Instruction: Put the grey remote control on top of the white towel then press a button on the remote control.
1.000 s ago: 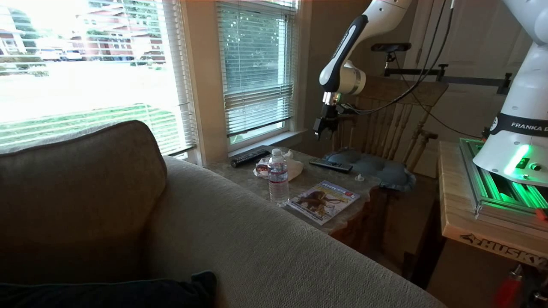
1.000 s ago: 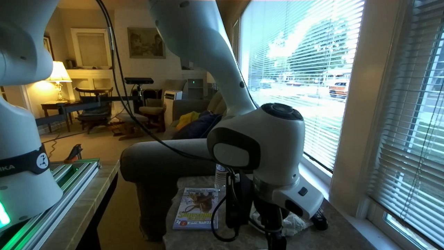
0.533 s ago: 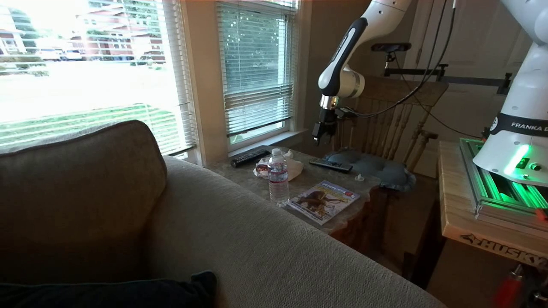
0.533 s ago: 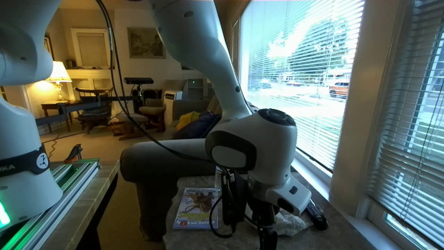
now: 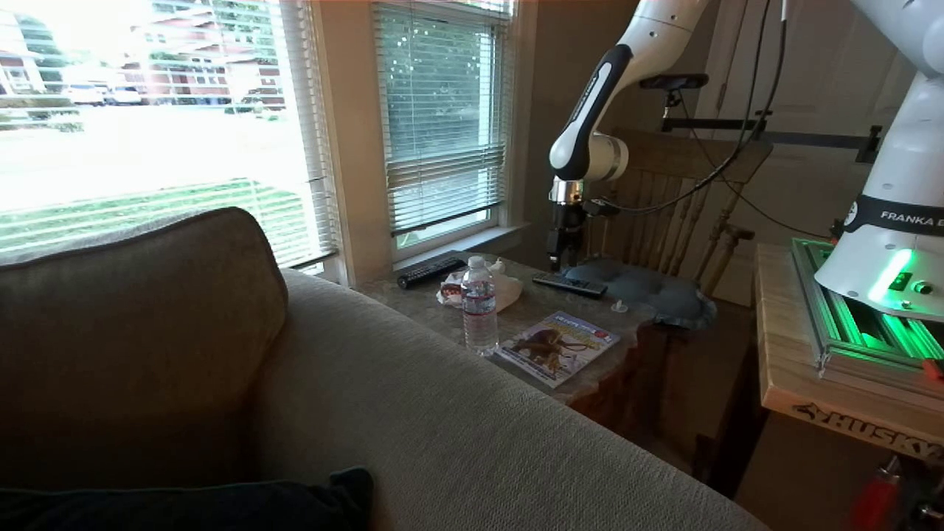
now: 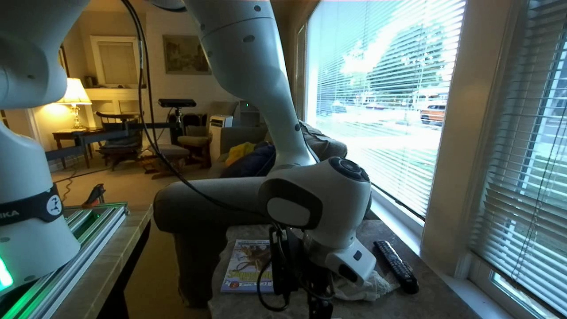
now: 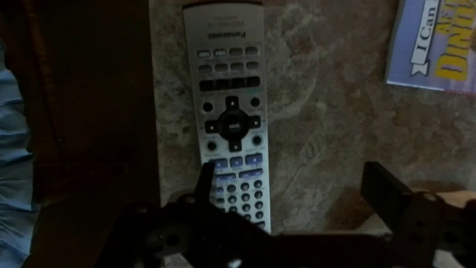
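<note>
The empty hand (image 7: 288,175), fingers (image 7: 383,193) spread wide, hangs near the grey remote (image 7: 231,119), which lies flat on the counter (image 7: 316,126), apart from the rumpled white towel (image 6: 370,289).

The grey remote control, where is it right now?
In the wrist view, the grey remote control lies on the table near its left edge, with the book at upper right.

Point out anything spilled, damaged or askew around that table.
The white towel lies rumpled rather than flat, in both exterior views. In the wrist view, the grey remote control sits off-centre, overlapped by one finger of the hand. No spill or damage shows.
</note>
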Robot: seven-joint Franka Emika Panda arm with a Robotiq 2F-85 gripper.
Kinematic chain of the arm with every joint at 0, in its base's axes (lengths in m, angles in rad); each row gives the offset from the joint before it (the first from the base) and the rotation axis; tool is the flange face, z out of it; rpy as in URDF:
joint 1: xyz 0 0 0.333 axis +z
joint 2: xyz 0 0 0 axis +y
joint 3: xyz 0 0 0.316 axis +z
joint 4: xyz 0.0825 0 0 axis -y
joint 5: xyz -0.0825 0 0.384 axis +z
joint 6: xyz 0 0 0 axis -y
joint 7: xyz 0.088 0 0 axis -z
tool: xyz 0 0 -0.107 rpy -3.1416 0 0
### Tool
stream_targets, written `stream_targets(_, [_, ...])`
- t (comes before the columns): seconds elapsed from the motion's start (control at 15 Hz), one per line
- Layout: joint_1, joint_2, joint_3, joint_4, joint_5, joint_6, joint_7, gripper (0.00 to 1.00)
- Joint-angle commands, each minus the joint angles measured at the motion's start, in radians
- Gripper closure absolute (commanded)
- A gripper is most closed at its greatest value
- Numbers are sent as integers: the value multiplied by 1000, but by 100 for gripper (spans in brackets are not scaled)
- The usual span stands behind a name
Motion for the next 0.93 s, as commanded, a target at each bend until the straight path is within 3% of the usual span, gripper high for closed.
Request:
stream_targets(0.0, [41,19,-38,12,-79,-50,53,0])
stream_targets(0.47, [138,39,-131,14,-204,-37,122,0])
stream_targets(0.87, [143,78,-143,5,-231,99,132,0])
